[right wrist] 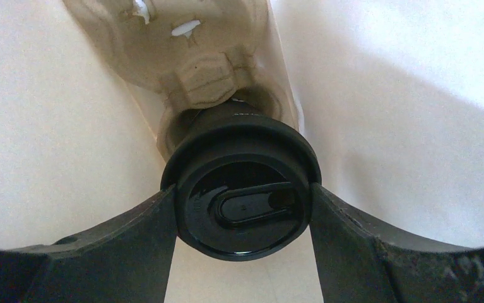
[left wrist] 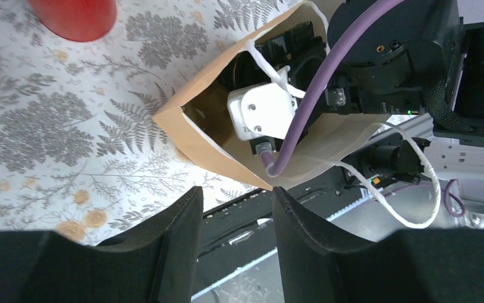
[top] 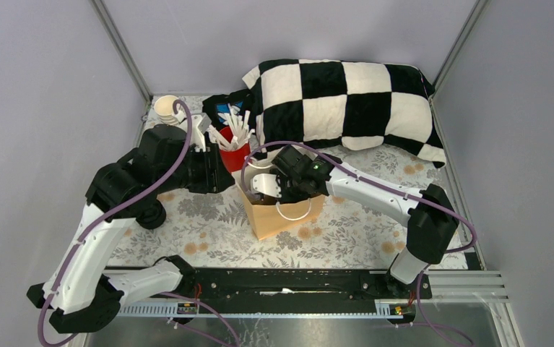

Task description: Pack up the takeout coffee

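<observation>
The takeout coffee shows only in the right wrist view, as its black round lid [right wrist: 242,189] seen from above, deep inside the brown paper bag [top: 282,217]. My right gripper [right wrist: 242,218] reaches down into the bag, and both fingers press the lid's sides. A beige pulp cup carrier [right wrist: 195,57] lies at the bag's bottom just beyond the cup. In the top view the right gripper [top: 264,189] is sunk in the bag's mouth and the cup is hidden. My left gripper [left wrist: 236,202] is open and empty, hovering beside the bag [left wrist: 195,136].
A red cup of white sticks [top: 234,154] stands just behind the bag, next to the left wrist. A stack of pale cups [top: 167,108] sits at the back left. A black-and-white checkered pillow [top: 339,101] fills the back right. White string handles hang off the bag.
</observation>
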{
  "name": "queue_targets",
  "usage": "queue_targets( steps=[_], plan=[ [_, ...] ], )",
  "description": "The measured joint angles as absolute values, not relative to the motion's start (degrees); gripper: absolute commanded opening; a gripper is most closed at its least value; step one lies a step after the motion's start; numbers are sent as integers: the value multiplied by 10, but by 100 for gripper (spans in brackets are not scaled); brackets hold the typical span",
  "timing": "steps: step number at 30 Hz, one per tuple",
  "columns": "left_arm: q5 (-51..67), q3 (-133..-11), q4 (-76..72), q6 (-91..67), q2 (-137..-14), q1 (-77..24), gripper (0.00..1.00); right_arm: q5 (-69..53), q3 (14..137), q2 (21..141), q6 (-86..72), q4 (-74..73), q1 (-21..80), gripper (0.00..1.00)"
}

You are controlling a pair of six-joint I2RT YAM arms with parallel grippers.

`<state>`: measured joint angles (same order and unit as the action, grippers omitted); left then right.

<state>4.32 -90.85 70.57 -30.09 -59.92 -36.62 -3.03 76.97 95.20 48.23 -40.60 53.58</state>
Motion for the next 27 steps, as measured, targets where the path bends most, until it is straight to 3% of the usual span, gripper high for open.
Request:
queue_targets(
  steps=[15, 22, 27],
  plan=[
    [-20, -898, 695, -250, -578, -366, 47, -92, 712, 961, 434, -269, 539, 23],
    [-28, -895, 695, -248, -567, -366, 47, -97, 698, 951, 427, -239, 542, 34],
    [-30, -902, 694, -251, -579, -366, 47, -84, 746, 969, 413, -282, 542, 53]
  ],
)
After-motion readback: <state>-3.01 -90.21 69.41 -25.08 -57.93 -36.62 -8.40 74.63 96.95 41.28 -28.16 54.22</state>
